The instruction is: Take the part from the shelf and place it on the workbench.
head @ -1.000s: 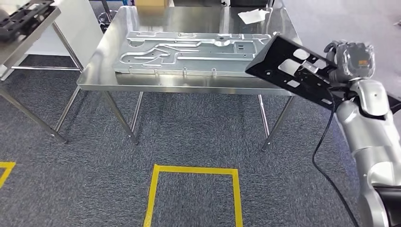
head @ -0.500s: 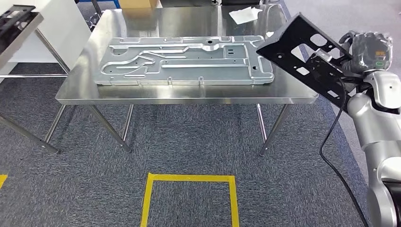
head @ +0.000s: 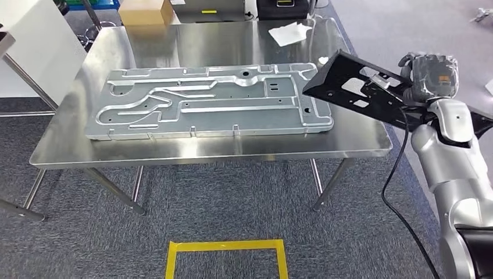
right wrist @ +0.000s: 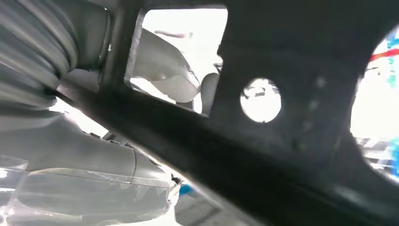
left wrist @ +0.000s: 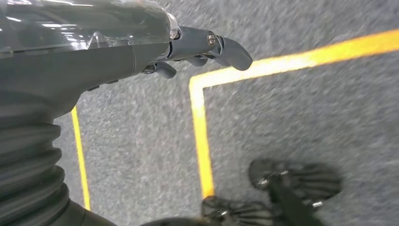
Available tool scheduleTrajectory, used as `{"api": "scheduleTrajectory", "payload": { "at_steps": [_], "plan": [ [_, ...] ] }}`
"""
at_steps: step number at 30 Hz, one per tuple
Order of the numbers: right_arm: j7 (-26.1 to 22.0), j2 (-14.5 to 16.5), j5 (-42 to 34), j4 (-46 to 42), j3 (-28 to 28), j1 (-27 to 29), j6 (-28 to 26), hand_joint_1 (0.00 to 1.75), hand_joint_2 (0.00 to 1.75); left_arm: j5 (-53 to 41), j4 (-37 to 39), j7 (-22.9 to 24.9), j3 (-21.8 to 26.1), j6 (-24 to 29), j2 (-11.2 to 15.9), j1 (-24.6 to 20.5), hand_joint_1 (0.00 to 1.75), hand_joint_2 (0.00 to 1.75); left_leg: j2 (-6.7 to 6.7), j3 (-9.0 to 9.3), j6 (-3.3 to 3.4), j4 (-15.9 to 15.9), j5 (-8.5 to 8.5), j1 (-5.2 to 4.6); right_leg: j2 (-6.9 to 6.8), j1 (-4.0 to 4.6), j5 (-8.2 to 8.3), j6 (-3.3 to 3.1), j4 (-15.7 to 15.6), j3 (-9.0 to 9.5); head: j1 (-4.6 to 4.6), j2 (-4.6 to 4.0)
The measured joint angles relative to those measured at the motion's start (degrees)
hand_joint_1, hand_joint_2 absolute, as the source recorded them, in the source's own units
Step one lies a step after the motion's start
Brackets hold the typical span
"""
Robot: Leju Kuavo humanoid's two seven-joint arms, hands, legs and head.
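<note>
While held aloft: the black part [head: 354,93] hangs tilted over the desk's right end, not resting on it.
Desk: steel desk [head: 232,148] on grey carpet.
Panel: large silver stamped panel [head: 209,102] lies flat along the desk.
Part: black plate with cut-outs, gripped by its long side.
Right hand [head: 420,81]: fingers clenched on the part.
Left hand [left wrist: 94,52]: hangs above the carpet, fingers [left wrist: 226,47] released, grasping nothing.
Paper: white sheet [head: 290,33] at the desk's far side.

A black part [head: 354,90], a shiny silver workbench [head: 232,152], and yellow tape lines [head: 225,247] on speckled grey carpet [head: 232,203].
</note>
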Motion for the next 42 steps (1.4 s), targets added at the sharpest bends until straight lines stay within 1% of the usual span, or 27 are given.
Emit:
{"api": "scheduleTrajectory", "payload": {
  "at_steps": [1,2,3,4,5,6,7,8,9,10,11,13,15,16,18,19,20,21,23,24,25,26,27,30,33,38,42],
  "plan": [
    [-0.04,0.02,0.09,0.02,0.0,-0.22,0.07,1.75,1.75,0.09,0.0,0.0,0.01,0.16,-0.01,-0.23,0.0,1.75,0.02,0.49,0.13,-0.35,-0.44,0.18,-0.74,0.03,-1.14,0.2,3.32,-2.08,0.01,-0.01],
    [-0.08,0.05,0.17,0.11,0.01,-0.34,0.26,1.75,1.75,0.2,0.0,0.03,0.02,0.32,-0.03,-0.31,0.0,1.75,0.03,0.95,0.25,-0.47,-0.97,0.27,-1.07,0.09,-2.25,0.47,7.44,-4.97,0.0,-0.01],
    [-0.12,0.07,0.19,0.27,0.01,-0.31,0.57,1.75,1.75,0.33,0.0,0.05,0.04,0.46,-0.07,-0.29,0.0,1.75,0.04,1.44,0.24,-0.48,-1.5,0.36,-1.12,0.06,-2.84,0.74,11.23,-7.95,0.0,-0.01],
    [-0.21,0.08,0.2,0.49,0.02,-0.17,0.99,1.75,1.75,0.47,0.0,0.06,0.07,0.55,-0.14,-0.18,0.0,1.75,0.01,2.02,0.19,-0.46,-2.07,0.46,-1.15,0.01,-2.31,0.96,13.65,-10.54,0.0,-0.01],
    [-0.4,0.1,0.19,0.73,0.04,-0.04,1.62,1.75,1.75,0.61,0.0,0.04,0.13,0.6,-0.24,-0.05,0.0,1.75,-0.04,2.64,0.08,-0.42,-2.65,0.56,-1.19,-0.02,-0.45,1.11,13.95,-12.29,0.0,-0.01],
    [-0.71,0.12,0.1,0.97,0.05,-0.03,2.47,1.75,1.75,0.81,-0.01,-0.05,0.23,0.63,-0.35,0.04,0.0,1.75,-0.11,3.26,-0.09,-0.33,-3.22,0.68,-1.24,-0.03,2.66,1.16,11.9,-12.98,0.0,-0.01],
    [-1.1,0.13,-0.02,1.2,0.08,-0.12,3.44,1.75,1.75,1.02,-0.01,-0.16,0.41,0.64,-0.46,0.11,0.0,1.75,-0.2,3.81,-0.32,-0.2,-3.8,0.77,-1.34,-0.02,6.42,1.14,8.23,-12.94,0.0,-0.01],
    [-1.51,0.17,-0.19,1.45,0.1,-0.31,4.51,1.75,1.75,1.25,-0.02,-0.25,0.62,0.63,-0.54,0.15,0.0,1.75,-0.28,4.23,-0.6,-0.05,-4.29,0.77,-1.47,0.1,9.32,0.96,4.75,-12.48,0.0,0.0],
    [-1.9,0.24,-0.33,1.72,0.16,-0.56,5.63,1.75,1.75,1.44,-0.02,-0.29,0.82,0.62,-0.58,0.16,0.0,1.75,-0.39,4.48,-0.9,0.15,-4.69,0.76,-1.55,0.21,11.11,0.6,1.73,-11.84,0.01,0.0],
    [-2.22,0.38,-0.39,2.0,0.28,-0.81,6.53,1.75,1.75,1.57,-0.02,-0.27,0.98,0.62,-0.6,0.16,0.0,1.75,-0.45,4.58,-1.17,0.26,-4.94,0.73,-1.62,0.37,11.79,0.1,0.06,-11.42,0.01,0.0],
    [-2.46,0.58,-0.37,2.3,0.42,-1.1,7.19,1.75,1.75,1.66,-0.02,-0.19,1.09,0.62,-0.61,0.16,0.0,1.75,-0.49,4.61,-1.41,0.3,-5.07,0.71,-1.62,0.53,11.54,-0.44,-0.4,-11.17,0.02,0.0],
    [-2.69,1.25,0.04,2.83,0.86,-1.87,7.68,1.75,1.75,1.76,-0.02,0.05,1.22,0.64,-0.54,0.08,0.0,1.75,-0.42,4.57,-1.88,0.41,-5.43,0.7,-1.52,0.42,11.46,-1.34,-0.96,-10.9,0.03,-0.01],
    [-2.63,2.42,0.87,3.3,1.45,-2.78,7.47,1.75,1.75,1.73,-0.01,0.26,1.3,0.67,-0.43,-0.1,0.0,1.75,-0.18,3.81,-2.72,2.51,-6.96,0.78,-1.48,0.05,11.5,-1.95,-1.32,-10.53,0.03,-0.02],
    [-2.52,3.21,1.4,3.55,1.87,-3.19,7.35,1.75,1.75,1.61,0.0,0.31,1.31,0.67,-0.37,-0.21,0.0,1.75,-0.02,2.62,-3.21,5.28,-8.43,1.01,-1.47,-0.07,11.48,-2.21,-1.43,-10.31,0.02,-0.01],
    [-2.17,5.1,2.51,4.17,3.01,-3.7,7.17,1.75,1.75,1.24,0.0,0.38,1.3,0.66,-0.39,-0.32,0.0,1.75,0.27,-0.93,-4.02,12.79,-11.39,1.71,-1.34,-0.1,11.35,-2.56,-1.46,-10.05,0.02,-0.01],
    [-2.02,6.2,3.02,4.57,3.71,-3.81,7.1,1.75,1.75,1.02,0.0,0.41,1.28,0.66,-0.39,-0.33,0.0,1.75,0.4,-2.36,-4.29,15.49,-11.96,2.02,-1.22,-0.11,11.28,-2.58,-1.45,-9.91,0.02,0.0],
    [-1.87,7.28,3.49,5.02,4.45,-3.84,7.02,1.75,1.75,0.85,0.0,0.44,1.24,0.66,-0.38,-0.33,0.0,1.75,0.51,-2.89,-4.5,16.17,-11.44,2.25,-1.1,-0.13,11.19,-2.57,-1.44,-9.74,0.02,-0.01],
    [-1.7,8.34,3.94,5.45,5.14,-3.84,6.84,1.75,1.75,0.71,0.0,0.47,1.19,0.67,-0.36,-0.34,0.0,1.75,0.59,-2.32,-4.62,14.56,-9.89,2.41,-1.01,-0.17,11.08,-2.5,-1.44,-9.51,0.02,-0.01],
    [-1.21,10.31,4.75,6.17,6.33,-4.03,6.32,1.75,1.75,0.58,0.0,0.55,1.1,0.74,-0.33,-0.38,0.0,1.75,0.7,0.98,-4.53,7.05,-5.75,2.54,-0.9,-0.28,10.8,-2.21,-1.46,-9.0,0.02,-0.01],
    [-0.86,11.26,5.16,6.54,6.82,-4.3,5.95,1.75,1.75,0.55,0.0,0.62,1.07,0.8,-0.32,-0.43,0.0,1.75,0.72,2.7,-4.36,3.44,-4.5,2.45,-0.89,-0.22,10.66,-1.97,-1.45,-8.88,0.02,-0.01],
    [-0.55,12.29,5.61,6.99,7.35,-4.69,5.68,1.75,1.75,0.53,0.0,0.71,1.03,0.87,-0.32,-0.51,0.0,1.75,0.73,3.79,-4.14,1.13,-3.97,2.31,-0.89,-0.19,10.6,-1.67,-1.49,-8.87,0.02,-0.01],
    [-0.23,13.31,6.17,7.51,7.89,-5.11,5.51,1.75,1.75,0.53,0.0,0.83,0.98,0.92,-0.32,-0.59,0.0,1.75,0.71,4.29,-3.96,0.02,-4.04,2.17,-0.92,-0.14,10.6,-1.38,-1.62,-8.88,0.01,-0.01],
    [0.1,14.59,6.8,8.09,8.52,-5.5,5.4,1.75,1.75,0.53,0.0,1.02,0.93,0.95,-0.34,-0.61,0.0,1.75,0.67,4.48,-3.92,-0.39,-4.09,2.13,-0.96,0.02,10.61,-1.32,-1.67,-8.91,0.02,0.0],
    [0.6,18.6,8.43,9.54,10.49,-6.27,5.68,1.75,1.75,0.48,0.0,1.72,0.77,0.95,-0.4,-0.66,0.0,1.75,0.63,4.54,-3.9,-0.84,-3.82,2.22,-1.02,0.11,10.8,-1.63,-2.03,-8.77,0.05,-0.01],
    [0.55,22.05,9.26,10.5,12.0,-6.58,6.22,1.75,1.75,0.3,0.0,2.21,0.61,0.89,-0.36,-1.02,0.0,1.75,0.48,4.45,-3.59,-0.8,-3.75,2.1,-1.2,0.03,10.94,-1.43,-2.43,-8.58,0.05,-0.02],
    [-0.1,26.37,9.25,11.73,13.77,-7.05,6.53,1.75,1.75,0.39,0.0,3.28,0.07,0.8,-0.34,-0.88,0.0,1.75,0.13,4.39,-3.2,-0.78,-3.72,2.06,-1.53,0.0,11.1,-1.15,-2.8,-8.35,0.05,-0.01],
    [0.06,28.44,9.08,11.97,14.76,-7.35,7.6,1.75,1.75,1.0,0.0,4.63,-0.09,1.24,-0.31,-0.92,0.0,1.75,0.16,4.32,-3.02,-0.76,-3.64,1.96,-1.52,-0.08,11.27,-0.8,-2.87,-8.42,0.05,-0.01]
  ]
}}
